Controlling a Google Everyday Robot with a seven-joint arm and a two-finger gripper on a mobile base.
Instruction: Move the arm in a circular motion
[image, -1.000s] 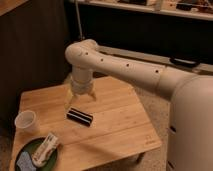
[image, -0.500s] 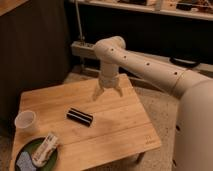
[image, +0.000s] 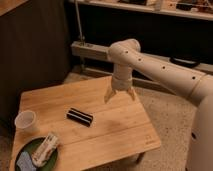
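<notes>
Camera view: a glossy white arm (image: 160, 70) reaches in from the right and bends down over a wooden surface (image: 115, 127). Its tool (image: 120, 98) hangs in the air beyond and to the right of a dark box (image: 80, 116), fingers spread and released, holding nothing. A white cup (image: 26, 121) stands left of the box. The arm touches nothing and looks free to sweep; how much of the circle is traced cannot be told.
</notes>
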